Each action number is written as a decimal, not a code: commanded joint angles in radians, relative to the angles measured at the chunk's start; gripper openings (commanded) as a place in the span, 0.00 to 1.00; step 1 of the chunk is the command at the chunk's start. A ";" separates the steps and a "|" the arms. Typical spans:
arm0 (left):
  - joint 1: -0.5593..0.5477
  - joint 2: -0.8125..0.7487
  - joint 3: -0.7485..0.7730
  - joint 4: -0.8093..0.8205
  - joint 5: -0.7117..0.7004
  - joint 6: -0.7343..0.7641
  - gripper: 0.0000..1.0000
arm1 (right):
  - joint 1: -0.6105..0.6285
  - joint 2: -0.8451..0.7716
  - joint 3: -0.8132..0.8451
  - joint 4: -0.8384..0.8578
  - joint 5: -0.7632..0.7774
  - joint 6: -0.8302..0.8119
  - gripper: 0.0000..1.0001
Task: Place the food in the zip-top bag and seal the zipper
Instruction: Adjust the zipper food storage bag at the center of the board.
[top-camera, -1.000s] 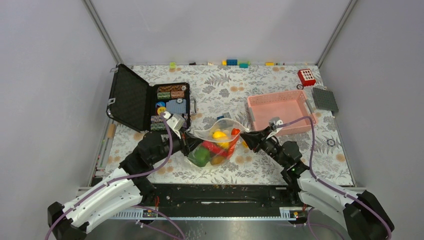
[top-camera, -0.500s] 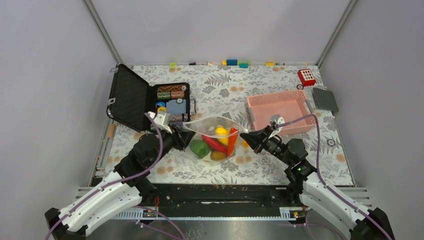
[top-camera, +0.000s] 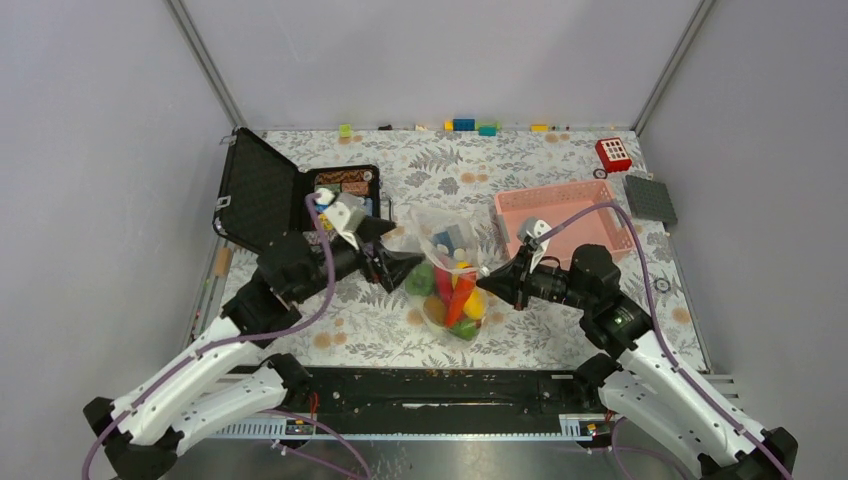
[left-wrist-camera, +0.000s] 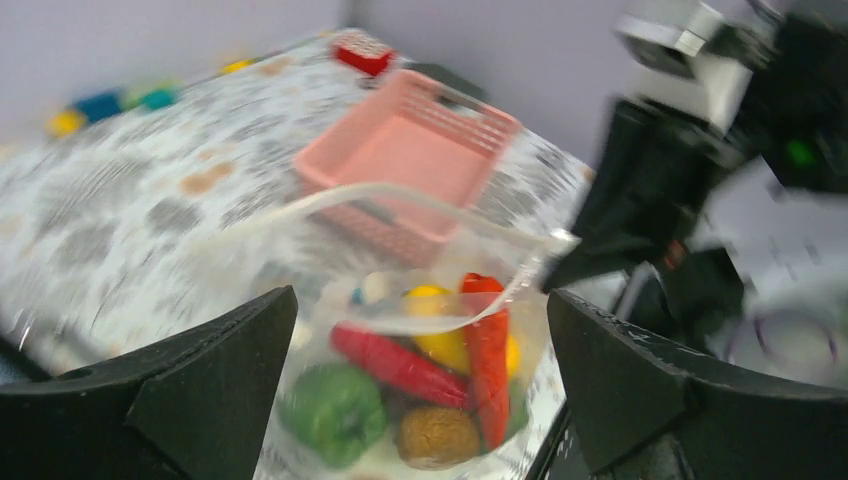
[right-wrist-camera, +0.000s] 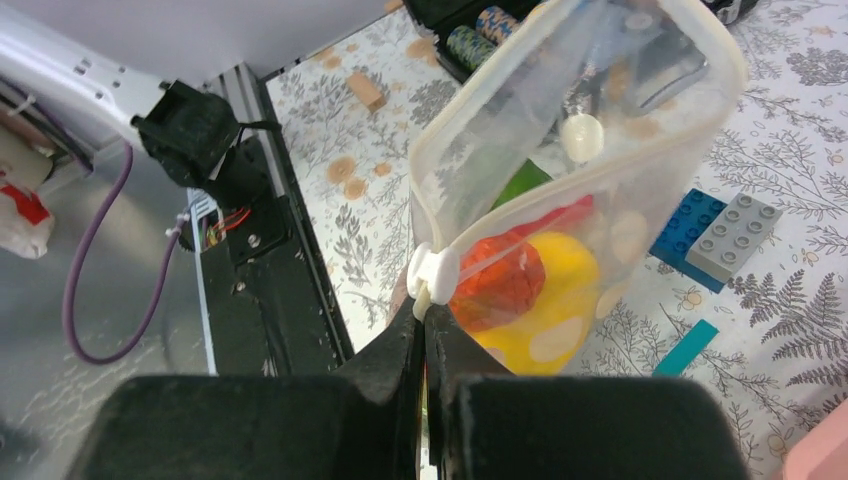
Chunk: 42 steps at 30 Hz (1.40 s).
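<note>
The clear zip-top bag (top-camera: 447, 262) hangs by its right corner from my right gripper (top-camera: 488, 280), which is shut on that corner just under the white slider (right-wrist-camera: 432, 274). The zipper (right-wrist-camera: 600, 170) runs round a mouth that gapes open. The food (top-camera: 455, 297) fills the bag's lower part: a green pepper (left-wrist-camera: 335, 410), a red chilli (left-wrist-camera: 395, 365), an orange carrot (left-wrist-camera: 487, 350) and a yellow piece (right-wrist-camera: 560, 300). My left gripper (top-camera: 392, 250) stands wide open just left of the bag, gripping nothing. In the left wrist view the bag (left-wrist-camera: 410, 300) lies ahead between its fingers (left-wrist-camera: 200, 390).
A pink basket (top-camera: 560, 215) sits right of the bag, and an open black case (top-camera: 300, 200) lies to the left. Blue and grey bricks (right-wrist-camera: 715, 235) lie under the bag. A red block (top-camera: 613, 153), a grey baseplate (top-camera: 650, 198) and small bricks (top-camera: 463, 125) are at the back.
My left gripper opened and let go of the bag's left end. My right gripper kept hold of the right corner and lifted; the bag swung from being stretched between both grippers to hanging, with the food slumped down.
</note>
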 joint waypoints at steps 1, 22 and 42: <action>-0.003 0.141 0.124 0.075 0.597 0.357 0.99 | -0.004 -0.018 0.104 -0.197 -0.096 -0.129 0.00; -0.071 0.636 0.555 -0.232 0.815 0.716 0.99 | -0.005 -0.012 0.220 -0.254 -0.093 -0.254 0.00; -0.086 0.776 0.641 -0.433 0.747 0.854 0.31 | -0.004 -0.049 0.215 -0.240 0.013 -0.222 0.00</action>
